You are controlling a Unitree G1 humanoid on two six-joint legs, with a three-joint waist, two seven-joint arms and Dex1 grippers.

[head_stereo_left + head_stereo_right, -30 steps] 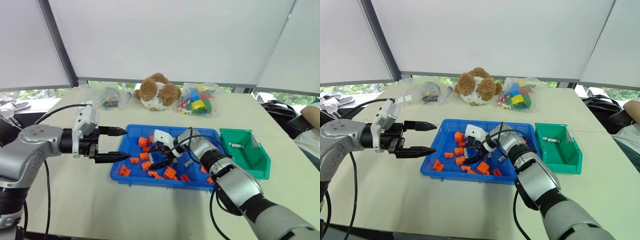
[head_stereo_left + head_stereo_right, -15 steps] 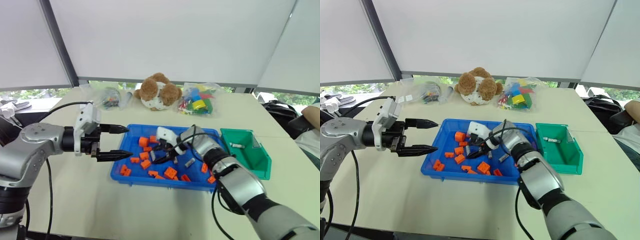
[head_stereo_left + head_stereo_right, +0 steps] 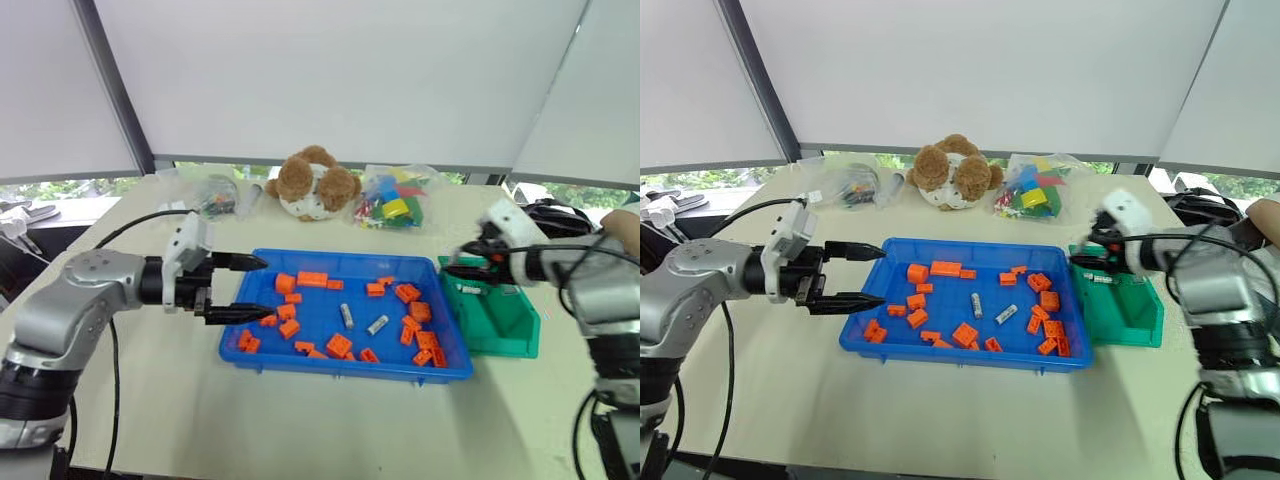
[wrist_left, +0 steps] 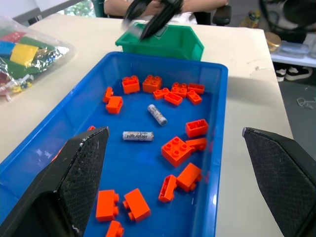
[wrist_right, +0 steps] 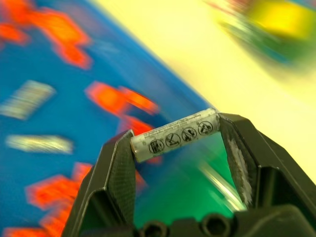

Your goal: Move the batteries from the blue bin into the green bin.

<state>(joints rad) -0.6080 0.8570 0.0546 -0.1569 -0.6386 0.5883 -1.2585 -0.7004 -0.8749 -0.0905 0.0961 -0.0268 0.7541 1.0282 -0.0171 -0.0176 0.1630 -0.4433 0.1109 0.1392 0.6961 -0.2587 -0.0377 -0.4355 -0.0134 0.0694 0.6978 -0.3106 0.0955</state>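
The blue bin (image 3: 300, 355) lies on the pale table (image 3: 180, 410) at lower centre of the left eye view, its near rim closest to the camera. Orange toy bricks (image 3: 338, 345) are scattered over its floor, and two batteries (image 3: 346, 315) lie side by side, apart from each other, near its middle.

At left of centre, the left claw (image 3: 245, 288) hangs over the bin's left rim with its two black fingers spread wide and nothing between them; in the left wrist view the fingers (image 4: 74, 173) frame the bricks and both loose batteries.

At right, just beside the blue bin, stands the green bin (image 3: 500, 315), with one battery (image 3: 1098, 278) lying on its floor. The right claw (image 3: 466, 268) hovers at the green bin's far-left corner, partly open and clamped on a single battery (image 5: 175, 134), held end to end across its fingertips in the right wrist view.

Farther back, at upper centre, sit a brown teddy bear (image 3: 315, 185), a clear bag of coloured blocks (image 3: 395, 205) to its right and a smaller bag (image 3: 215, 195) to its left.
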